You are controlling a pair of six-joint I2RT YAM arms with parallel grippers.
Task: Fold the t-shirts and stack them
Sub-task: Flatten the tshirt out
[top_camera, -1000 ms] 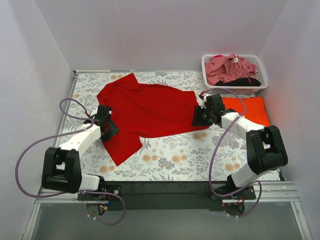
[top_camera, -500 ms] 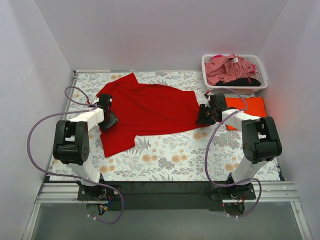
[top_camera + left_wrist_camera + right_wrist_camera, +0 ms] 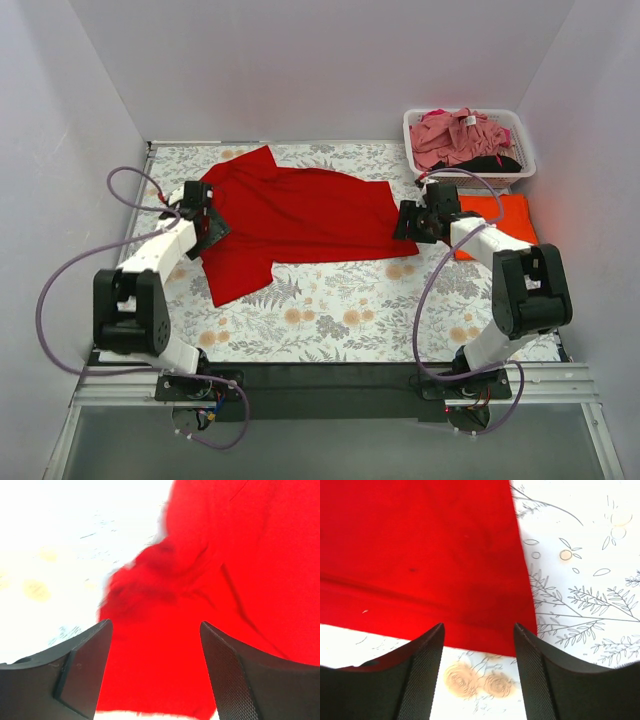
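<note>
Floral table cloth (image 3: 330, 320) between pale walls (image 3: 300, 70), red t-shirt (image 3: 300, 215) spread out, left hand (image 3: 155, 624) and right hand (image 3: 478, 625) both apart

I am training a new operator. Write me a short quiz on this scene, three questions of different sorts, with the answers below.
1. True or false: the red t-shirt lies spread out, not yet folded, on the floral table cloth.
2. What shows in the white basket?
A. pink cloth and black cloth
B. orange cloth only
C. nothing
3. In a few words: does the left gripper or the right gripper hold any cloth?

Key
1. True.
2. A.
3. No. Both stand open, one over each end of the red t-shirt.
</note>
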